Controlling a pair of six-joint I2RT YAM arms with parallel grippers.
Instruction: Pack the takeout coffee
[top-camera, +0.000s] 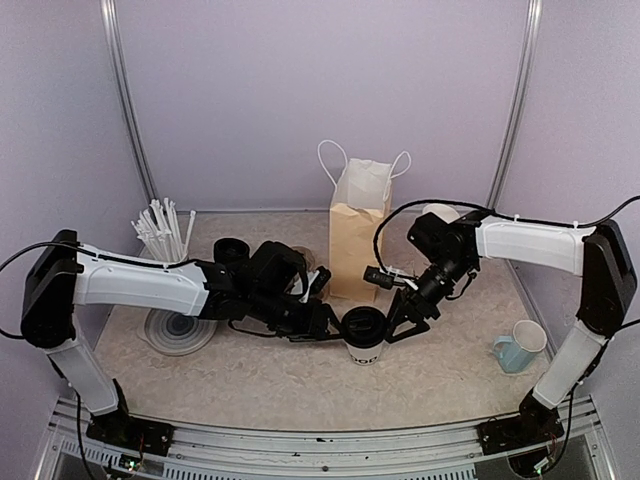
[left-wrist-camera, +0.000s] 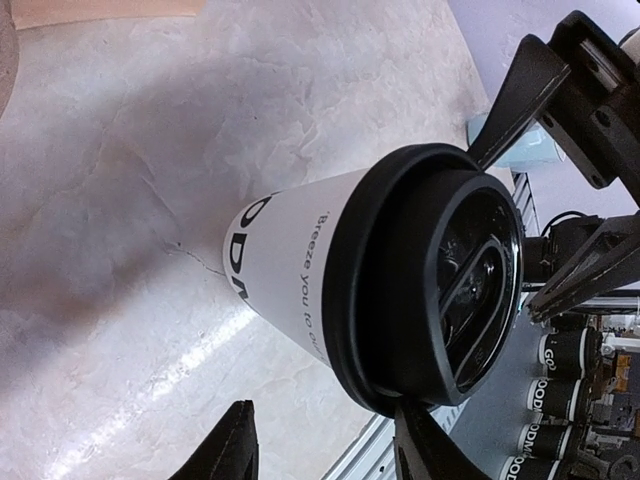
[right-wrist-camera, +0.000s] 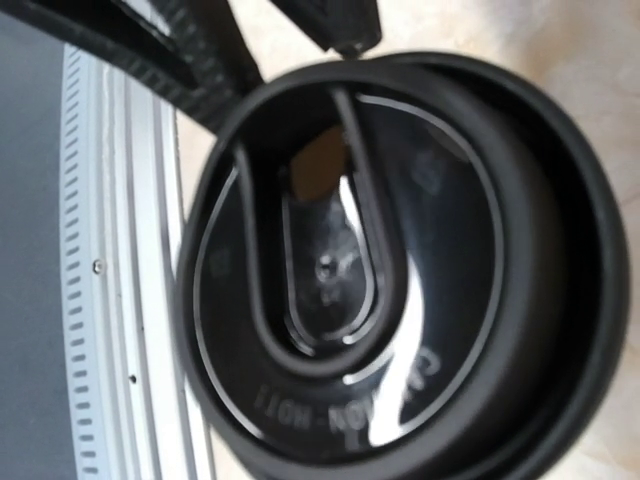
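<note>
Your left gripper (left-wrist-camera: 328, 445) has its jaws apart, the tips short of the cup wall and not touching it; your right gripper (top-camera: 403, 322) is also spread, its fingers at the far side of the black lid, though you cannot tell whether they touch the rim; between the two, one takeout coffee (top-camera: 365, 333) stands upright on the table (top-camera: 280, 390), just in front of the paper bag (top-camera: 357, 240); the step in hand looks like the grasp, with nothing packed yet; next, close one gripper on the cup wall below the lid, back the other away, then lift over the bag's mouth; count two lidded cups, the second lidded cup (top-camera: 232, 250) behind your left arm; one bag; one blue mug (top-camera: 520, 348); one bundle of straws (top-camera: 165, 230).
</note>
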